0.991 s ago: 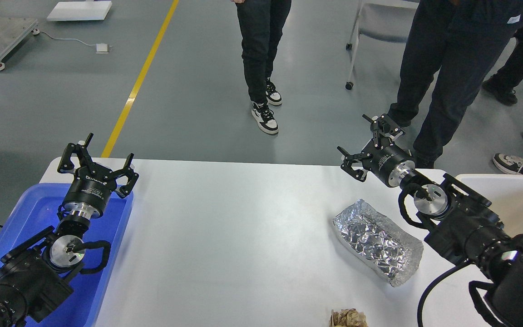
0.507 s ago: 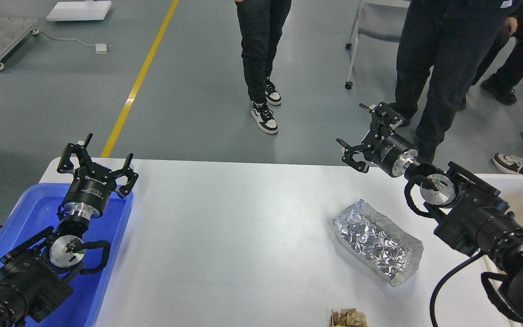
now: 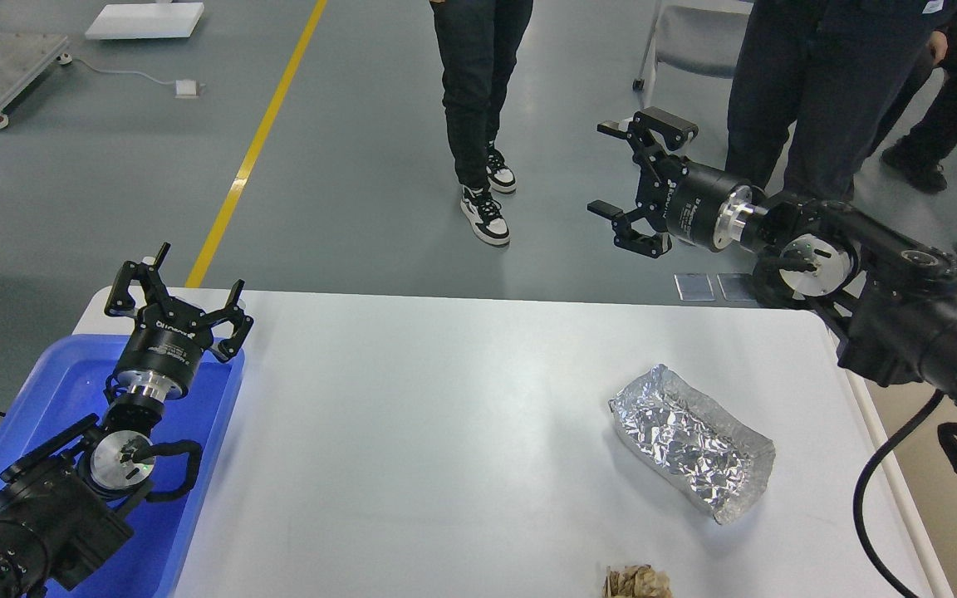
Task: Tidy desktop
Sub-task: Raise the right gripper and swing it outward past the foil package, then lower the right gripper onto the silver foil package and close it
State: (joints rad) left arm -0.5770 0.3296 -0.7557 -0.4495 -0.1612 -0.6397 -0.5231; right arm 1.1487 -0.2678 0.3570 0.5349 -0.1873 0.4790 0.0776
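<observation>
The white bench [image 3: 462, 432] fills the lower middle of the frame, wide and plain, with rounded corners; as a thing to be tidied it is rigid and fixed, not to be grasped at all, so the handling falls to what lies on it. At lower left a blue plastic tray [image 3: 46, 390] sits on its left end, and along the right edge a strip of an off-white bin [image 3: 902, 498] shows. Right of centre on the bench lies a crumpled foil wrapper [image 3: 690, 444], long and lumpy: I judge it light, soft and easily crushed, with a slick surface, so the best hold is probably across its narrow width near the middle, squeezed gently. At the bottom edge a crumpled brown paper scrap [image 3: 636, 581] peeks in, likely just as light. The right tool [image 3: 624, 178], in the upper right, hangs above the floor beyond the bench's far edge, fingers spread wide and holding nothing, well apart from the foil. The left tool [image 3: 175, 286] sits over the tray's far corner at mid left, also spread open and empty
</observation>
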